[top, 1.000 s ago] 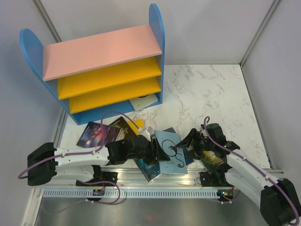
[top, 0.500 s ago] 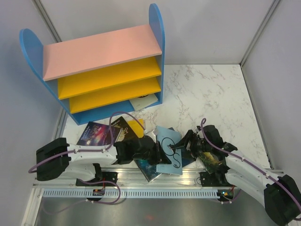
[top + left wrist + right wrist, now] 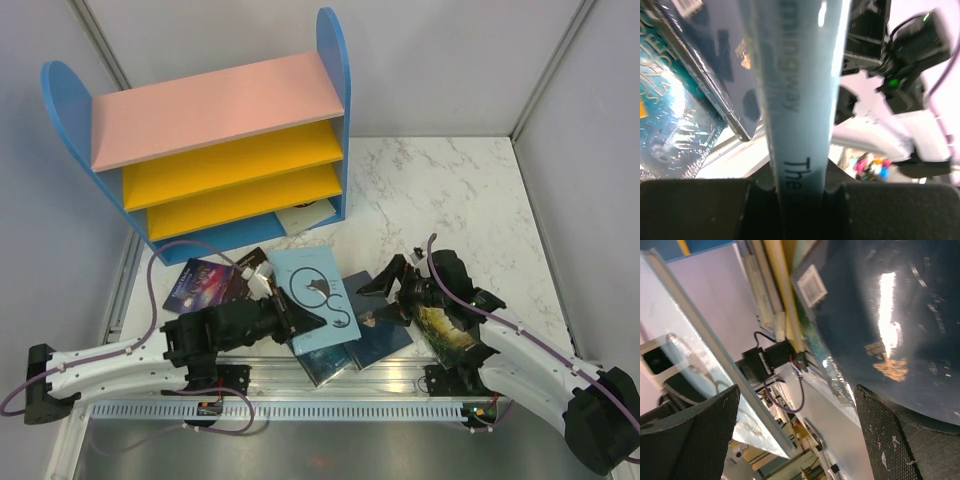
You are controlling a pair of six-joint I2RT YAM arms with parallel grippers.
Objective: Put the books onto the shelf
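Up front, left claw [image 3: 297, 318] gripping pale-blue book [image 3: 312, 285] lengthwise toward shelf [image 3: 215, 110], right claw [image 3: 383, 297] released.

Shelf [image 3: 215, 140] back left on table [image 3: 450, 190], books [image 3: 380, 340] heaped before it at near edge

White arms [image 3: 110, 362] with black joints [image 3: 205, 336], purple cables [image 3: 151, 275]

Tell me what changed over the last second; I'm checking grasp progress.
The left hand closed on the thin light blue paperback and drew it left. The right hand is open, no longer touching it. The blue-sided shelf and purple book stayed put.
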